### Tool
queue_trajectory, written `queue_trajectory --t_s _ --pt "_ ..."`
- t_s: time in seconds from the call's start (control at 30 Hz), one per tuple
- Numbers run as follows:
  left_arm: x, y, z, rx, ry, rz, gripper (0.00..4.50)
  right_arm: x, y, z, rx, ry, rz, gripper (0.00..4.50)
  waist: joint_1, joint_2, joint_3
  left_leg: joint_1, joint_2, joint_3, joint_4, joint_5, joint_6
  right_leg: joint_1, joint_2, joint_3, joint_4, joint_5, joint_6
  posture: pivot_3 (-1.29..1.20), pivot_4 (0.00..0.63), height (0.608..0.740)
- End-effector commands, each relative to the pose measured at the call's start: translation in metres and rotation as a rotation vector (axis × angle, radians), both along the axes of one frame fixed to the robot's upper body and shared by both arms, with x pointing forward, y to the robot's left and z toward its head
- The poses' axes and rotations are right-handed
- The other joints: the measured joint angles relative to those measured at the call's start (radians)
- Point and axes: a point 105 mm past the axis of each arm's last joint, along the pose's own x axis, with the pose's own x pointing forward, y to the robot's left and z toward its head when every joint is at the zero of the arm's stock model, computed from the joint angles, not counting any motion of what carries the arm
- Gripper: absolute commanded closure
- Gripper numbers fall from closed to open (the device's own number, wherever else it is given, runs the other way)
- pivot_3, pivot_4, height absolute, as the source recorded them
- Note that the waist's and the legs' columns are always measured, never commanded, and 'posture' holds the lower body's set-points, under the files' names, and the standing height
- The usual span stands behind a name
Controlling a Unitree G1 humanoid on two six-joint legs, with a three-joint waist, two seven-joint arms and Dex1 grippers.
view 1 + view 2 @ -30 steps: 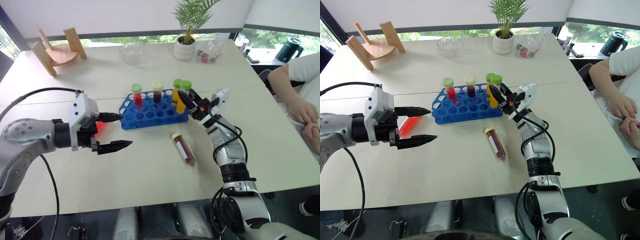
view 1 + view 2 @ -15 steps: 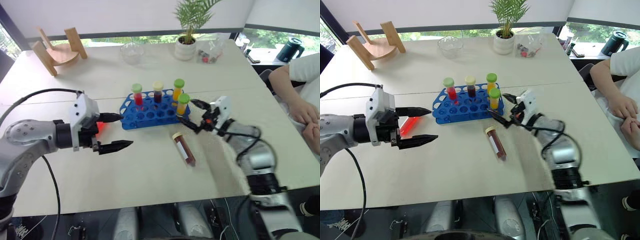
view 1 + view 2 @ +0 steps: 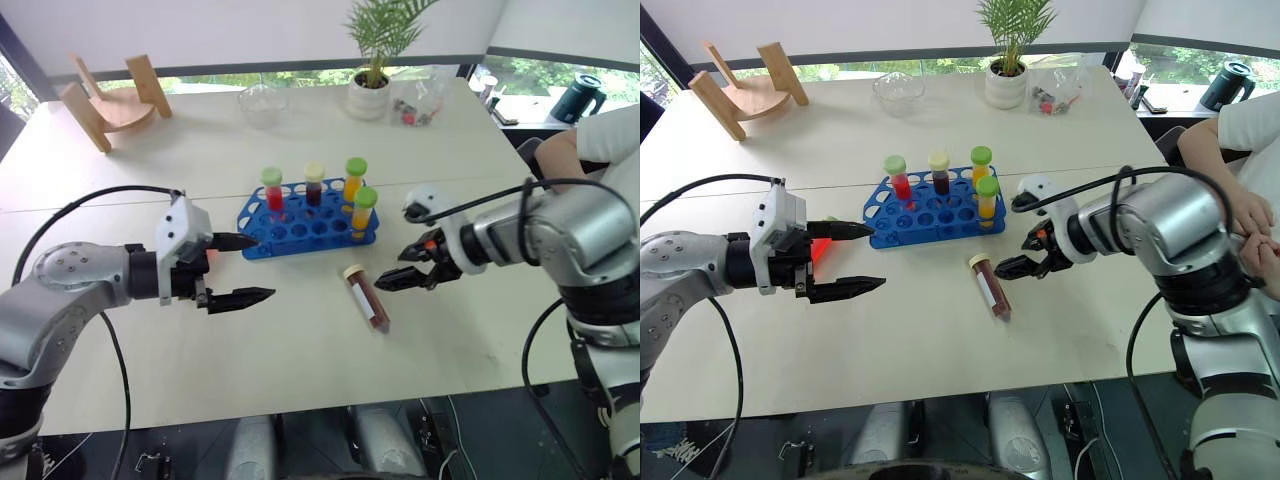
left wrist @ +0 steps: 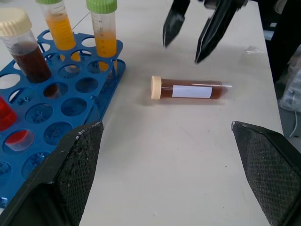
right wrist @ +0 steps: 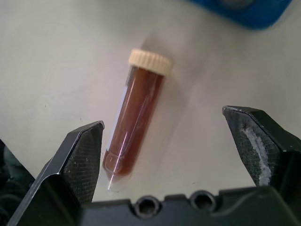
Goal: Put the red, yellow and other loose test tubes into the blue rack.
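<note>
The blue rack point(image 3: 305, 218) stands mid-table with four tubes upright in it: a red one with a green cap point(image 3: 273, 190), a dark one with a cream cap point(image 3: 315, 183), and two yellow ones with green caps point(image 3: 354, 180) point(image 3: 364, 210) at its right end. A brown tube point(image 3: 367, 298) with a cream cap lies flat on the table just in front of the rack's right end, cap toward the rack. The right gripper point(image 3: 415, 270) hangs just right of that tube, jaws spread wide and empty, not touching it; its wrist view has the tube lying between the two fingers. The left gripper point(image 3: 238, 270) hovers left of the rack, jaws wide apart, holding nothing. Behind its upper finger a red thing point(image 3: 821, 247) lies on the table, probably a loose red tube
</note>
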Motion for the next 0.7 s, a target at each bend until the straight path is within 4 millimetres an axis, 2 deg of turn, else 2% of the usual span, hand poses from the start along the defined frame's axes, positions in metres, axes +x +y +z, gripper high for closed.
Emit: queue_trajectory --t_s 0.03,0.2,0.4,0.43,0.47,0.57,0.63,0.67,0.7 --pt "-0.004 -0.003 0.006 -0.002 -0.041 -0.012 0.00 0.004 0.017 0.000 -0.012 -0.014 0.023 0.02 -0.001 0.000 0.000 0.000 0.000 0.000 0.000 0.000 0.000 0.000 0.000 0.000 0.000 0.000 0.000 0.00 0.150 0.740" --pt "-0.007 -0.004 0.004 -0.015 -0.038 0.007 0.00 0.000 0.034 -0.026 -0.072 0.000 0.038 0.02 -0.002 0.000 0.000 0.000 0.000 0.000 0.000 0.000 0.000 0.000 0.000 0.000 0.000 0.000 0.000 0.00 0.150 0.740" --pt "-0.009 -0.003 0.002 -0.016 -0.036 0.026 0.00 -0.003 0.038 -0.047 -0.151 -0.007 0.036 0.02 -0.002 -0.003 -0.002 0.000 0.000 -0.001 0.001 0.000 0.000 0.000 0.000 0.000 0.000 0.000 0.000 0.00 0.150 0.740" --pt "-0.009 -0.003 0.002 -0.015 -0.036 0.029 0.00 -0.003 0.038 -0.049 -0.160 -0.008 0.035 0.53 -0.003 -0.004 -0.002 0.000 0.000 -0.001 0.001 0.000 0.000 0.000 0.000 0.000 0.000 0.000 0.000 0.00 0.150 0.740" --pt "-0.009 -0.003 0.002 -0.015 -0.036 0.031 0.00 -0.004 0.039 -0.051 -0.172 -0.015 0.041 0.77 -0.003 -0.004 -0.003 0.001 0.000 0.000 0.001 0.000 0.000 0.001 0.000 0.000 0.000 0.000 0.000 0.00 0.150 0.740" --pt "-0.010 -0.003 0.001 -0.014 -0.035 0.036 0.00 -0.008 0.043 -0.055 -0.192 -0.031 0.066 2.36 -0.003 -0.006 -0.004 0.001 0.000 -0.001 0.000 0.000 0.000 0.001 0.001 0.000 0.000 0.000 0.000 0.00 0.150 0.740" --pt "-0.010 -0.003 0.001 -0.013 -0.035 0.038 0.00 -0.010 0.044 -0.056 -0.198 -0.040 0.076 3.26 -0.003 -0.007 -0.005 0.001 0.001 -0.001 0.000 0.000 0.000 0.001 0.001 0.000 0.000 0.000 0.000 0.00 0.150 0.740" --pt "-0.009 -0.002 0.001 -0.013 -0.036 0.041 0.00 -0.011 0.045 -0.056 -0.200 -0.051 0.083 3.60 -0.003 -0.007 -0.005 0.001 0.001 -0.001 0.000 0.000 0.000 0.001 0.001 0.000 0.000 0.000 0.000 0.00 0.150 0.740" --pt "-0.008 -0.002 0.001 -0.012 -0.039 0.043 0.00 -0.011 0.045 -0.054 -0.194 -0.058 0.084 3.64 -0.003 -0.007 -0.005 0.001 0.001 -0.001 -0.001 0.000 0.000 0.001 0.001 0.000 0.000 0.000 0.000 0.00 0.150 0.740"
